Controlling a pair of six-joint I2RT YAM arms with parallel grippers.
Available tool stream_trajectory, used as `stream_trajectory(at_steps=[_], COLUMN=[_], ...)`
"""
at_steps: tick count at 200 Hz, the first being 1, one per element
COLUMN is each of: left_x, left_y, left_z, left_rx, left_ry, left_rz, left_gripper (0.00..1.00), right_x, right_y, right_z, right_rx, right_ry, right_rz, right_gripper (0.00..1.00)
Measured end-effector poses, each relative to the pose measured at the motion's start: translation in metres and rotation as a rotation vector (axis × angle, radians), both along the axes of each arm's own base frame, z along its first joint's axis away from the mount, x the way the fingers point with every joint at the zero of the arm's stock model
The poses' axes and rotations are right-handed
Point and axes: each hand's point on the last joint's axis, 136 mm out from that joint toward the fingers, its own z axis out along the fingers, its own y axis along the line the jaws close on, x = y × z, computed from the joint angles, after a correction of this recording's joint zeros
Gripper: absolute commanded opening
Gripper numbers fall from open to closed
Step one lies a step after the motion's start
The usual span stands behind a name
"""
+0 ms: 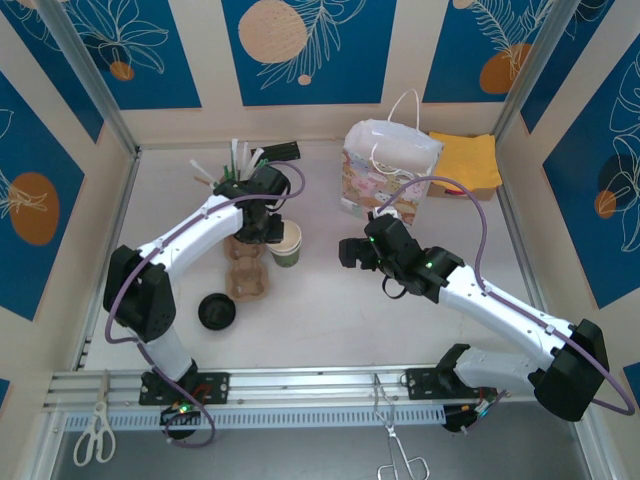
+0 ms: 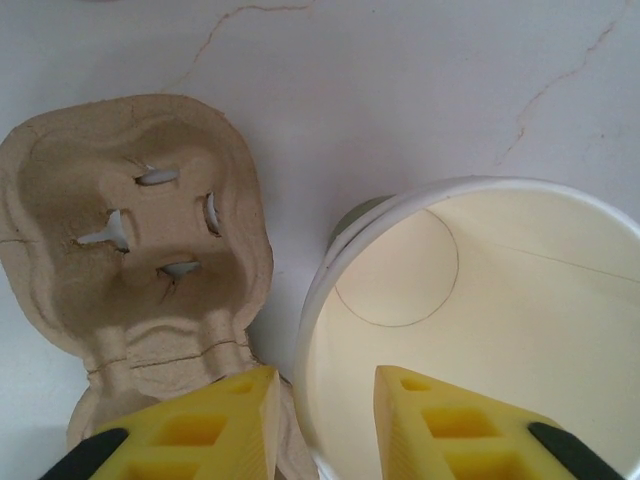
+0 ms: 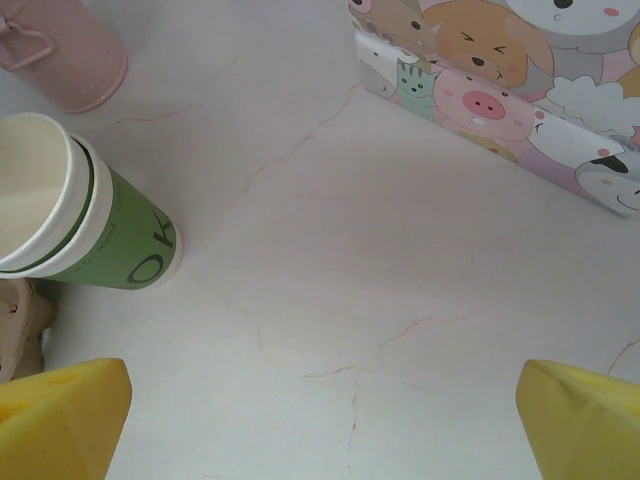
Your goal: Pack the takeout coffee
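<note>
Nearest my bases, a black lid [image 1: 217, 311] lies flat on the table [image 1: 330, 330], apart from the other items. Just beyond it sits the pulp cup carrier [image 2: 130, 230], wells facing up. My left gripper [image 2: 325, 425] hangs over the line between the carrier and the paper cup [image 2: 520, 320]. Its jaws are parted and point down, straddling the cup's near rim. One yellow finger [image 2: 215, 425] is outside the wall above the carrier's edge, and the other is over the cup's open mouth. The gap is wider than the rim, and I cannot confirm contact with the wall. The cup stands upright on the table, just beside the carrier's right side, uncovered, with a green body and a white rim. My right gripper [image 3: 320, 430] is spread wide with nothing between its fingers, hovering over bare table to the right of the cup and apart from it. From the right wrist camera the cup stands ahead and to the left. Farther back, a cartoon-printed gift bag [image 1: 390, 165] stands upright, handles up, beyond the right gripper. A pink holder [image 3: 60, 50] stands behind the cup, and straws [image 1: 235, 160] rise past my left arm. Farthest, at the back right, yellow napkins [image 1: 467, 160] lie beside the bag.
</note>
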Motion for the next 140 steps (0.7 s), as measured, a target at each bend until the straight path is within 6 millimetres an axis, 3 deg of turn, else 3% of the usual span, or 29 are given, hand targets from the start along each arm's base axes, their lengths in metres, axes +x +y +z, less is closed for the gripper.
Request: stream_trajectory(at_steps=[48,140], left_x=[0.0012,0.0042], left_y=[0.0005,0.0018], left_z=[-0.0024,-0.0022], left_rx=[0.003,-0.025], left_ry=[0.004,0.007], left_rz=[-0.001,0.008], left_gripper=[0.15,0.05], right_x=[0.0000,0.0012], right_y=[0.0000,0.0011], right_z=[0.0000,-0.0001], right_rx=[0.000,-0.002], right_ry=[0.000,0.002], right_rz=[0.000,0.000], right_gripper=[0.99,0.99])
